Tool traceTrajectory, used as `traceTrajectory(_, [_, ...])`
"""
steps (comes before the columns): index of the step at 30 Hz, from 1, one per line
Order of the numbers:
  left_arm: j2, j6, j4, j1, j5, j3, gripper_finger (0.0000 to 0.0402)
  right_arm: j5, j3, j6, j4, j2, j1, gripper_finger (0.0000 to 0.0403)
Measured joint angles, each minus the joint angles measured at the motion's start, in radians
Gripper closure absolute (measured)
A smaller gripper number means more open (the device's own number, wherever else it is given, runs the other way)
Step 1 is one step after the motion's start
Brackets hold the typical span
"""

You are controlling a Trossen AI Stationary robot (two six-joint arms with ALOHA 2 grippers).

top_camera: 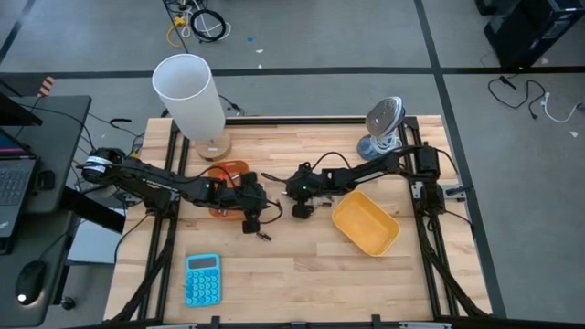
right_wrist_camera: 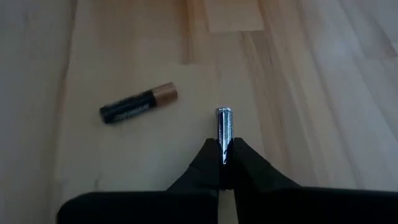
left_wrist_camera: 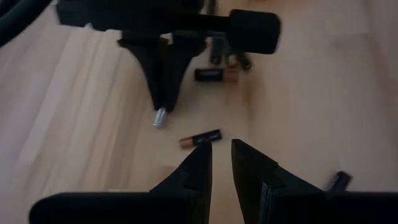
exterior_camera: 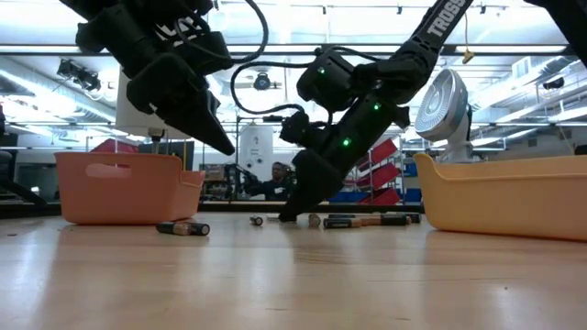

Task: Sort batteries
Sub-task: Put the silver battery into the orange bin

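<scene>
Step in hand: pickup. The right gripper is shut, empty, by a silver battery at the table centre — grip next, then carry to a tray. Left gripper hovers nearby, fingers narrowly parted, empty.

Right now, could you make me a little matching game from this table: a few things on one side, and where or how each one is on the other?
Things:
1. right pincer
2. left pincer
3. yellow tray
4. blue calculator

States:
A. near the table's front edge
B. slightly parted, empty
C. in front of the right arm
D. shut, empty, by a silvery battery

Pairs: 1-D, 2-B, 3-C, 4-A
</scene>
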Motion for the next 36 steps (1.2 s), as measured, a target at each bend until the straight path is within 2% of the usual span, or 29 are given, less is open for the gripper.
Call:
traceTrajectory(7, [0.000, 0.013, 0.032, 0.000, 0.020, 0.000, 0.0338, -0.031, 0.001, -0.021, -0.015, -0.089, 0.000, 0.0391])
traceTrajectory(12, [0.000, 0.013, 0.033, 0.000, -0.017, 0.000, 0.0338, -0.067, 0.003, -0.046, 0.002, -0.147, 0.014, 0.0391])
traceTrajectory(15, [0.000, 0.009, 0.040, 0.000, -0.083, 0.000, 0.0338, -0.077, 0.003, -0.061, 0.003, -0.168, 0.029, 0.0391])
traceTrajectory(19, [0.000, 0.017, 0.077, 0.000, -0.124, 0.000, 0.0338, -0.077, 0.004, -0.073, 0.021, -0.180, 0.048, 0.0391])
traceTrajectory(36, [0.000, 0.011, 0.094, 0.000, -0.136, 0.000, 0.0336, -0.069, 0.003, -0.116, 0.062, -0.180, 0.067, 0.0391])
